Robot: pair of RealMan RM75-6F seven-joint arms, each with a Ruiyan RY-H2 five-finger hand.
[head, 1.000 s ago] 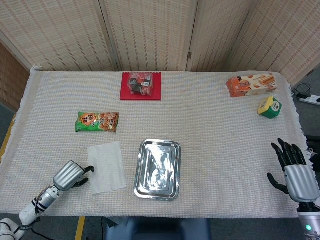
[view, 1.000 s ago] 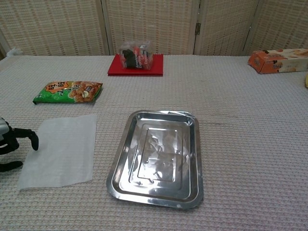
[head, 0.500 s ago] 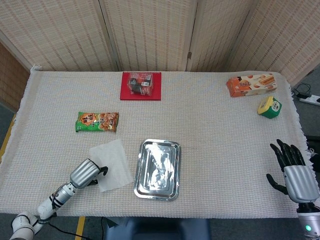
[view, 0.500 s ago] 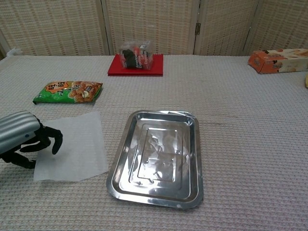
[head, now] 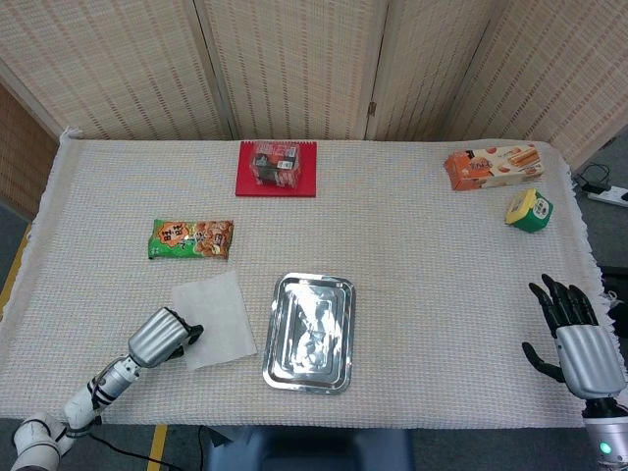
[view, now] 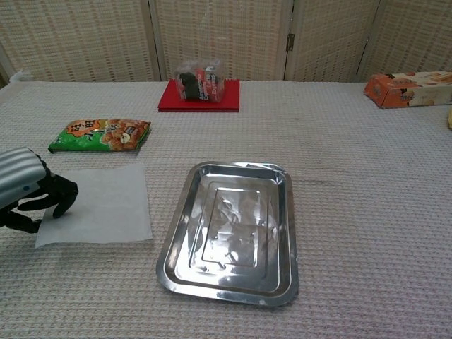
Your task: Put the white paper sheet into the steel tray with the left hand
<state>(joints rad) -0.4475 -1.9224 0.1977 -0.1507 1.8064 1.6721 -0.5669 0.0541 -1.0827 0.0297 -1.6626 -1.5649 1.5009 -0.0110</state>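
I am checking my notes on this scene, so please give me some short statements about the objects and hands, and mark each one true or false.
1. The white paper sheet lies flat on the woven cloth, outside the steel tray. True.
2. The steel tray holds a green snack packet. False: the tray is empty, and the green snack packet lies on the cloth behind the sheet.
3. The left hand touches the sheet at its left edge. True.
4. The right hand holds the orange biscuit box. False: it holds nothing, its fingers are spread, and the orange biscuit box rests far behind it.
5. The red flat mat carries a clear packet. True.
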